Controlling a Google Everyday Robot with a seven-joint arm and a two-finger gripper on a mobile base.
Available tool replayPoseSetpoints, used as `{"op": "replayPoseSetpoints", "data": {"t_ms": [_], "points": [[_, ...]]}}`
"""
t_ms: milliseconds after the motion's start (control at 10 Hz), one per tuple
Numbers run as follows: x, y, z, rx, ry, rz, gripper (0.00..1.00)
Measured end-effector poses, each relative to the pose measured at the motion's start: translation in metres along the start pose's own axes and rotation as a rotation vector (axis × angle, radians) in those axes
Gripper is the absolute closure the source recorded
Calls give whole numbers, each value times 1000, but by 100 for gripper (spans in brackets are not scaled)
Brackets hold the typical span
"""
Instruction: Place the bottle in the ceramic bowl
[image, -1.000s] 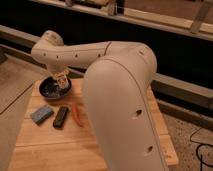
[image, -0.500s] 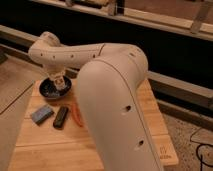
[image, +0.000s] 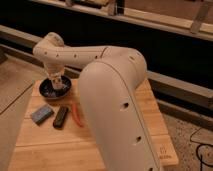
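On the wooden worktop, at its far left corner: the scene gathers around a dark bowl.

Worktop (image: 120, 145): pale wood planks, set before a long dark wall with a pale ledge running behind it.

Arm (image: 115, 90): cream-white, its bulky near segment covering much of the worktop's middle; it bends back and reaches left toward the far left corner.

Pincer (image: 58, 82): pointing down over the ceramic bowl, its tip well above the rim; whether its fingers stand open or closed cannot be told.

Ceramic bowl (image: 47, 91): round, shallow, dark and glossy, standing near the far left corner of the worktop, the largest of the small items.

Bottle (image: 59, 85): cannot be made out.

Blue-grey block (image: 42, 114): lies flat near the left edge, nearer the camera than the bowl.

Black block (image: 61, 117): rectangular, just right of the blue-grey block, apart from it.

Red chili pepper (image: 76, 114): thin, lying just right of the black block, beside the arm's big segment.
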Motion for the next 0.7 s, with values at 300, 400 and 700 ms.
{"op": "replayPoseSetpoints", "data": {"t_ms": [300,400,700], "points": [[1,11,8,-32,19,-15,39],[3,13,10,-38,27,-17,39],[6,16,16,-47,51,-23,39]]}}
